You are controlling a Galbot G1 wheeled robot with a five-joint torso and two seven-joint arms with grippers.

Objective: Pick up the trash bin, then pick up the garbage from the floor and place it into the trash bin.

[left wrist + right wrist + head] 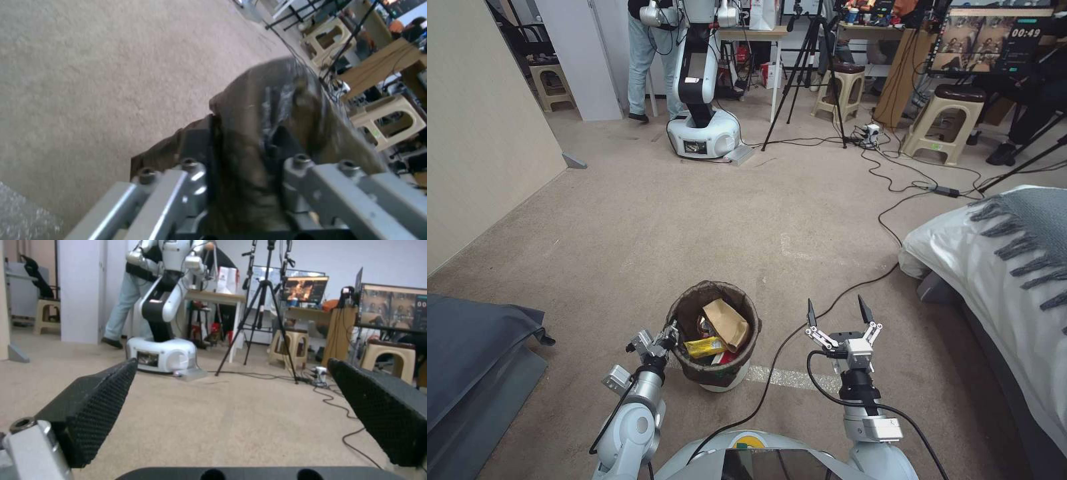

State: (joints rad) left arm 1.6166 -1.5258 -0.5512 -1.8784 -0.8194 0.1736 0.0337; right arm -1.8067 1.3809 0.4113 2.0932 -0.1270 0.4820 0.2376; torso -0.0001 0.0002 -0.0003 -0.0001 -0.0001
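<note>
Left hand (671, 331) gripping trash bin (715, 333) rim

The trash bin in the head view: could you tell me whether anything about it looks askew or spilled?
Nothing spilled. The trash bin sits upright; the tan paper bag and yellow wrapper are inside it. The left claw grips its rim.

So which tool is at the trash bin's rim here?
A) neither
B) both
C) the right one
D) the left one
D: the left tool is clamped on the bag-lined rim of the trash bin, while the right tool hangs open over bare carpet beside it.
</note>
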